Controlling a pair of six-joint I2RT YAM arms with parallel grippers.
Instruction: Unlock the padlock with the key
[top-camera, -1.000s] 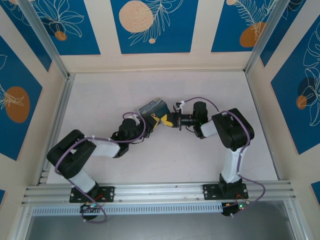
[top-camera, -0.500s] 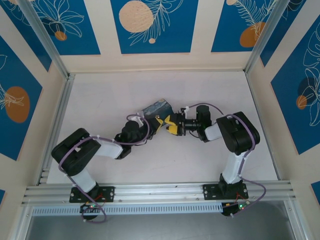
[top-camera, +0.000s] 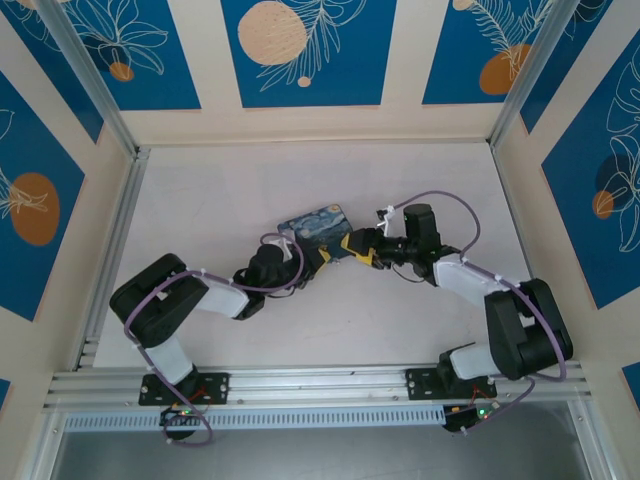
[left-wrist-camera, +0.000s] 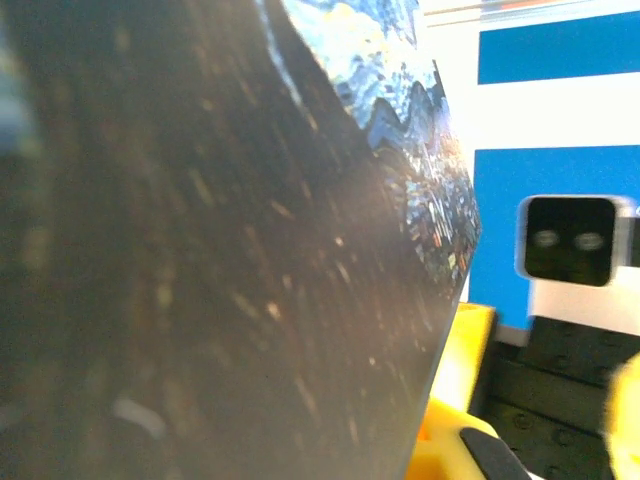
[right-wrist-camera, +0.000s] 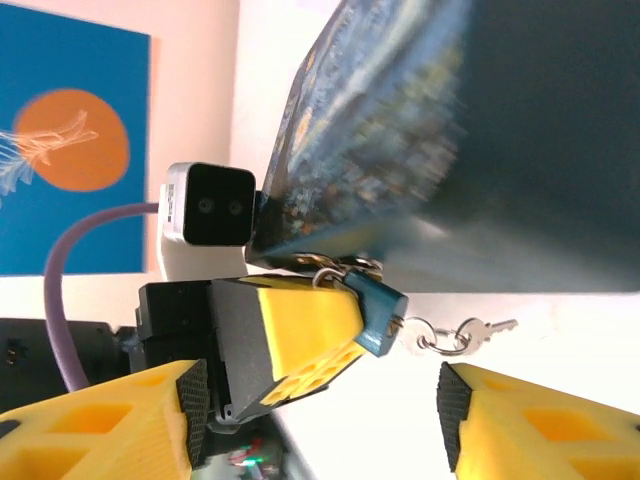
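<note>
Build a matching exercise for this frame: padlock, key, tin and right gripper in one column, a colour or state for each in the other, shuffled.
Column one:
1. padlock
2. key
3. painted tin
4. right gripper

Column two:
a. open
b. silvery-grey metal
c. plain blue body
d. blue-and-yellow picture on it

Pairs: 1-c, 2-b, 3-d, 4-a.

Starry Night tin (left-wrist-camera: 200, 260) one dark blur against the left wrist lens, cropped top, left and bottom, padlock (right-wrist-camera: 377, 312) shackle half lost at the tin's edge, key (right-wrist-camera: 492, 326) tiny and soft, right gripper (right-wrist-camera: 322, 405) fingers cut by the bottom edge, left gripper (top-camera: 323, 257) grip unreadable
</note>
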